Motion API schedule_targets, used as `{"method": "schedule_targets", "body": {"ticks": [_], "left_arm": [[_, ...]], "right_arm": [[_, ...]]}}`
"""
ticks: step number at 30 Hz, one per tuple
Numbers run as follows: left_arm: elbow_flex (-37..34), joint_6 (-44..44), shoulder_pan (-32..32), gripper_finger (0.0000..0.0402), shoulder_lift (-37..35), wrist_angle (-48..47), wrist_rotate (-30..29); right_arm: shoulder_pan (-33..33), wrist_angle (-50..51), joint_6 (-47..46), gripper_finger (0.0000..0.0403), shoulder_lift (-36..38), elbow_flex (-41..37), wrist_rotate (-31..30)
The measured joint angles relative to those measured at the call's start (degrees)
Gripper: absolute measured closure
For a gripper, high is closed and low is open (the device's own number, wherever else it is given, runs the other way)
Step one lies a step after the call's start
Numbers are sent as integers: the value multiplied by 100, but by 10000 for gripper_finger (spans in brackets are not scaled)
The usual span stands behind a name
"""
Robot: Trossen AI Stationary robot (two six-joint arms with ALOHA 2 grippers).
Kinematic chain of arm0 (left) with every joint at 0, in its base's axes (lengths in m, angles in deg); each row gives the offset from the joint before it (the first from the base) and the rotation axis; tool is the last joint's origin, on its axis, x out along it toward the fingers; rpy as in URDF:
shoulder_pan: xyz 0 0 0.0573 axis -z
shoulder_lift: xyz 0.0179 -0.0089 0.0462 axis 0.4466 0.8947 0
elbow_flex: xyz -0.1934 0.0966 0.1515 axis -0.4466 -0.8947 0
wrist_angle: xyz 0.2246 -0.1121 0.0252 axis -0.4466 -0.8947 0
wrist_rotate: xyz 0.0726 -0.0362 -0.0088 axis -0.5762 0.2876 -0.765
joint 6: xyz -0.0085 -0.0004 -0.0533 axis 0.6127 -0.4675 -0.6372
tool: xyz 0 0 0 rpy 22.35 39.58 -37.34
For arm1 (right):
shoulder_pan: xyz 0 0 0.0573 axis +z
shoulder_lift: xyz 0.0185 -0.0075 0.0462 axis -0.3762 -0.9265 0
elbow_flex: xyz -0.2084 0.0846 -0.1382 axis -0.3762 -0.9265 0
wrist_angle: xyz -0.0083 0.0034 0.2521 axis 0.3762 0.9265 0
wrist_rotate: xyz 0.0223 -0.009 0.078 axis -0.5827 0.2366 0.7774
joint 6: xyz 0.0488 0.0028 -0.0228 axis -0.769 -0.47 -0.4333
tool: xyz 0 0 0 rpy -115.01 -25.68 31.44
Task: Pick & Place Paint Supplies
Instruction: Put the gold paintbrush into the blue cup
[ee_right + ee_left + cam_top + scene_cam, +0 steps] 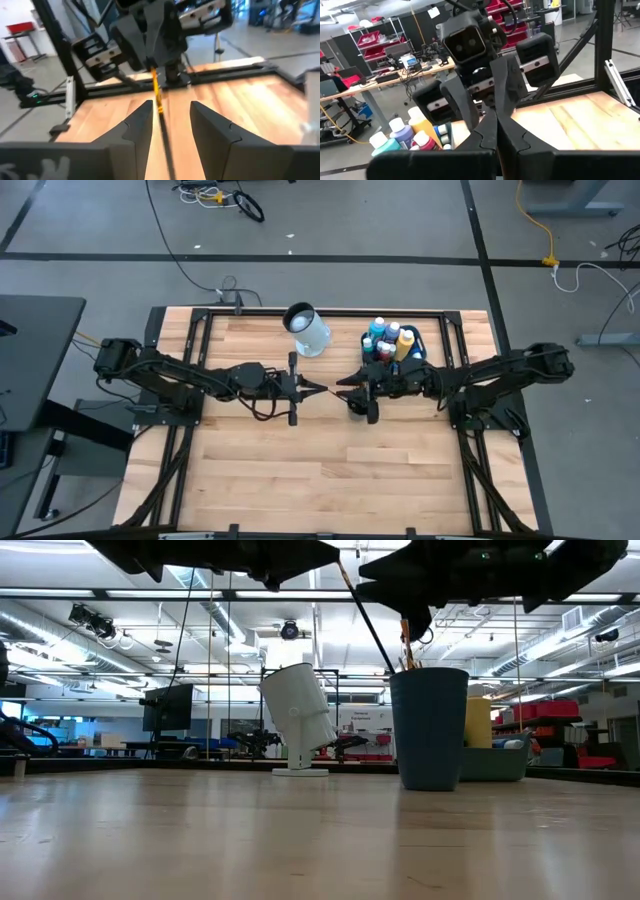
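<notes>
1. Meeting nose to nose over the middle of the wooden tabletop (300,470): left gripper (318,390) and right gripper (342,383), tips almost touching, just beside the dark blue cup (430,728).
2. Left jaws pressed together, pinching the upper end of a thin dark-handled paintbrush (366,618) with an orange-yellow band near the grip.
3. Brush slanting down from those jaws, lower end inside the cup, other brush handles poking up beside it at the rim.
4. Right jaws spread, one finger on either side of the brush shaft, seen plainly in the right wrist view (159,102); not closed on it.
5. Cup upright on the tabletop, directly under the right gripper.
6. Paint bottles (391,340) clustered upright in the teal tub (495,762), just behind the cup towards the far edge of the tabletop; white caps, with blue, teal, yellow and red bodies showing.
7. White jug (298,718) leaning at a tilt on its base, well apart from the cup on the left arm's side, also near the far edge.
</notes>
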Motion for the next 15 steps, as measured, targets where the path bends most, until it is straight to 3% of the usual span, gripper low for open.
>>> {"method": "schedule_targets", "body": {"ticks": [15], "left_arm": [[7,-210,0,398,187,188,-83]], "right_arm": [[0,-1929,533,272,348,-2,-191]]}}
